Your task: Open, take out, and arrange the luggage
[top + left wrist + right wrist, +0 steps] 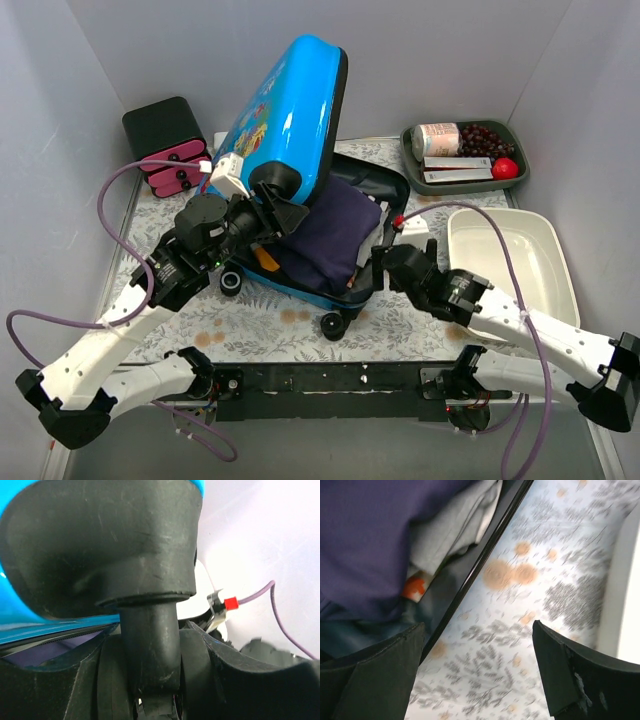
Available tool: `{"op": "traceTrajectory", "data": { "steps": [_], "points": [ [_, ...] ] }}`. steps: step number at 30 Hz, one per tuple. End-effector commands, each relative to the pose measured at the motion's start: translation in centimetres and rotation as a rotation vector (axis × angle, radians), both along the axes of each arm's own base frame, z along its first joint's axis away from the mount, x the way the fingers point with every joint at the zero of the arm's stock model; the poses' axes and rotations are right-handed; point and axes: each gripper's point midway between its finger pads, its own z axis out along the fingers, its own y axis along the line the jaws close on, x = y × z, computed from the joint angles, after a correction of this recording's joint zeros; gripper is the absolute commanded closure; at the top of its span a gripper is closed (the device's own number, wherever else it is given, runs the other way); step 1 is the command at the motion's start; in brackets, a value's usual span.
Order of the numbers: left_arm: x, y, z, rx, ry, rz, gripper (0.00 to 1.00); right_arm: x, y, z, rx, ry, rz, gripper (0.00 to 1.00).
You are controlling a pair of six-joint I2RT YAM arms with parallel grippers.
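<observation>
The luggage [285,100], a bright-blue hard shell with a fish print, lies open mid-table with its lid tilted up toward the back. Folded purple clothing [330,235] fills the base. My left gripper [272,205] is shut on a black wheel caster [150,645] at the lid's lower corner, its fingers [235,680] pressed on both sides of the wheel; blue shell [30,625] shows at the left. My right gripper [392,255] stands open beside the base's right rim [480,560], over the patterned cloth with nothing between its fingers [385,670]. Purple cloth [370,540] and grey cloth [455,530] lie inside.
A small black box with pink drawers [170,145] stands at the back left. A green tray [410,150] at the back right holds a can, grapes and a red ball. A white tub [510,265] sits right of the suitcase. Two base wheels [332,325] rest near the front.
</observation>
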Motion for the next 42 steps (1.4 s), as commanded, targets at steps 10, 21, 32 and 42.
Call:
{"op": "traceTrajectory", "data": {
  "steps": [10, 21, 32, 42],
  "points": [
    [0.3, 3.7, 7.0, -0.086, -0.222, 0.11, 1.0, 18.8, -1.5, 8.1, -0.04, -0.185, 0.349, 0.12],
    [-0.4, 4.6, 6.1, -0.075, -0.163, 0.124, 1.0, 30.1, -3.8, 0.9, -0.174, 0.069, 0.293, 0.19],
    [0.3, 6.0, 6.2, -0.028, -0.151, 0.204, 1.0, 32.0, -3.6, -2.6, -0.073, 0.155, 0.243, 0.74],
    [1.7, 7.9, 8.1, -0.027, -0.238, 0.331, 1.0, 18.6, -10.3, -4.3, 0.041, 0.189, -0.195, 0.99]
  ]
}}
